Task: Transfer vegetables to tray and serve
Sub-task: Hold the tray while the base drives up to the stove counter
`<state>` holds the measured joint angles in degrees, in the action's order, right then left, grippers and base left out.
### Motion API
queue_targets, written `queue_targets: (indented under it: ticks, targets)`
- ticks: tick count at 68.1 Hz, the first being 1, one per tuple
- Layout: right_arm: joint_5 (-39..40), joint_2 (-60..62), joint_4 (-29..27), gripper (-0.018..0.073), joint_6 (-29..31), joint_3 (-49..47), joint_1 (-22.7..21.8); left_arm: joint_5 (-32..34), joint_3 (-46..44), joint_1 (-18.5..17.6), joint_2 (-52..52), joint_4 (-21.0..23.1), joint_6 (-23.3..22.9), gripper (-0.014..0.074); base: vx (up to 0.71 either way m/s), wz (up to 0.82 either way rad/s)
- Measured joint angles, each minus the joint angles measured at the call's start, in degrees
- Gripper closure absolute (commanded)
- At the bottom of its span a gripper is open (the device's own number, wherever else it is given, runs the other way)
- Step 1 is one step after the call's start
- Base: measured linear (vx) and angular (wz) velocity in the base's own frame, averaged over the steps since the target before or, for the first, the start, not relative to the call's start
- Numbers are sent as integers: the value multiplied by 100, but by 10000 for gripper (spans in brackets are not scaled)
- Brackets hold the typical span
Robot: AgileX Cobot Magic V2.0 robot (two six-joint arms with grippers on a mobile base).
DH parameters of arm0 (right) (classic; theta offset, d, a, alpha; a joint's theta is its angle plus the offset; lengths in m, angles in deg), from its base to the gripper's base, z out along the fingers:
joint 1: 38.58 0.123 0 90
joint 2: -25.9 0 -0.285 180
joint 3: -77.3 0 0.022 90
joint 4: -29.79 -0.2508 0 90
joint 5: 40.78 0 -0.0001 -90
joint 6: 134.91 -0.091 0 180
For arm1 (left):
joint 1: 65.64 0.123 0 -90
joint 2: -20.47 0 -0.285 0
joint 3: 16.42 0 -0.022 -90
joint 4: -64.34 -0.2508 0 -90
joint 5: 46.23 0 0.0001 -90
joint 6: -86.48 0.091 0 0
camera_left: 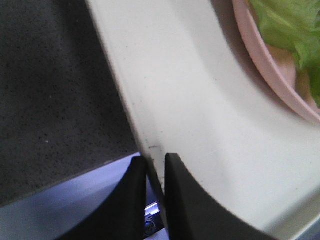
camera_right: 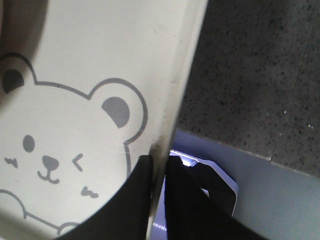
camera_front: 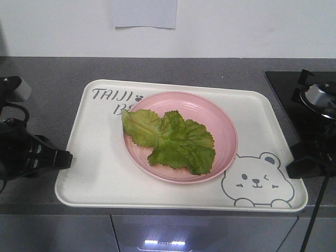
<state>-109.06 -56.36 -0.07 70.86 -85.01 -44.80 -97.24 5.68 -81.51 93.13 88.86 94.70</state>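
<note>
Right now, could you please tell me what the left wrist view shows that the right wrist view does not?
Only the left wrist view shows the round pink plate with the crinkly green lettuce leaf, and the left gripper pinching the tray rim. Only the right wrist view shows the grey winking bear drawing and the right gripper. Both share the cream-white flat tray and speckled grey counter.

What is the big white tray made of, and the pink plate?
The tray looks like smooth cream plastic, with a soft sheen and printed grey bear. The pink plate looks like matte plastic too, with faint moulded rings, though melamine or similar is possible.
</note>
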Motion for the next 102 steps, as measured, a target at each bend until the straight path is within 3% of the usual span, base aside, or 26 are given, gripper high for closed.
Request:
queue_targets:
  ticks: [102]
  targets:
    - [0, 0, 0, 562, 0, 0, 0, 0, 0, 0, 0, 0, 0, 602, 10, 1]
